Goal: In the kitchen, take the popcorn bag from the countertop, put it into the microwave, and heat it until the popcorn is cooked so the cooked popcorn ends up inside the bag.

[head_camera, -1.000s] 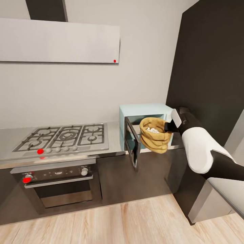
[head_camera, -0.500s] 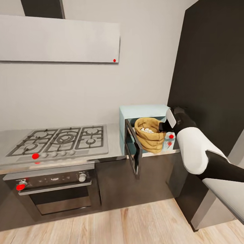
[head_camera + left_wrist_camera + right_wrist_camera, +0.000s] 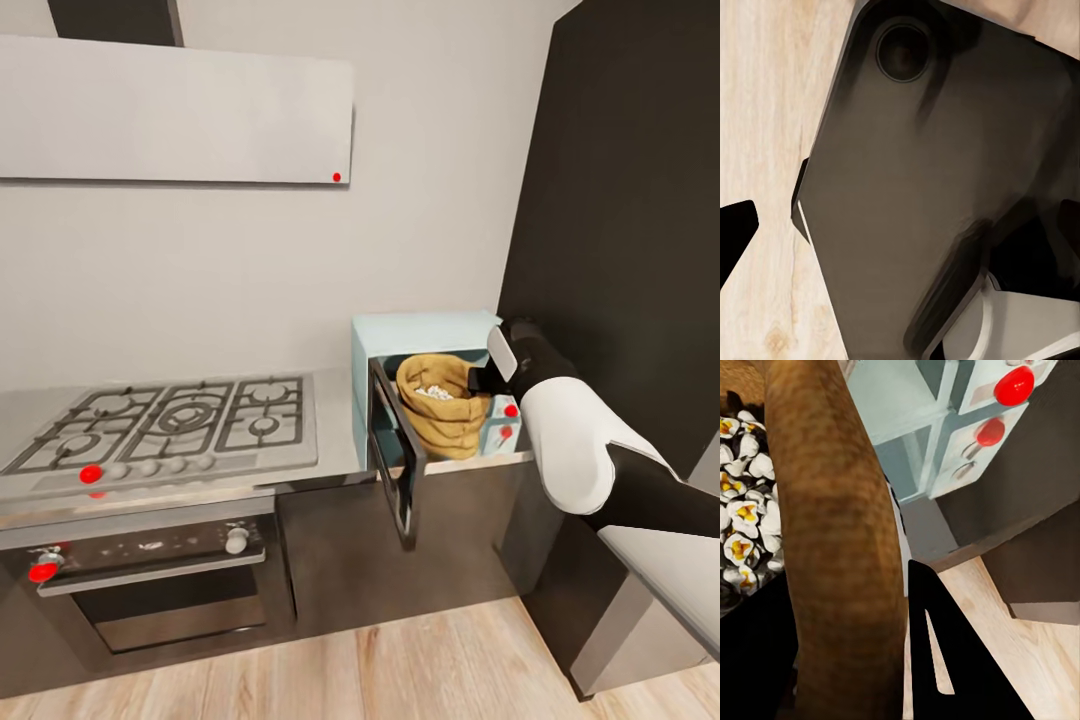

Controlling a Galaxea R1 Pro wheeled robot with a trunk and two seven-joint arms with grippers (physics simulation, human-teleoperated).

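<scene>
Gripping the popcorn bag (image 3: pixel 441 405) by its rim, right hand (image 3: pixel 482 380) is clamped on it at the microwave (image 3: pixel 425 335) mouth, at the counter's (image 3: pixel 335 440) right end. Bag upright, mouth up, popped kernels inside; cavity lies straight behind it, door (image 3: pixel 395 450) swung open. Left hand: can't tell.

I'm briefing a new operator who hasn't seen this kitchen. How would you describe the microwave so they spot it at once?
Follow the grey countertop right, past the gas hob, to the tall dark cabinet. The microwave sits there: a small mint-blue box, door open, unlike the black oven under the hob.
</scene>
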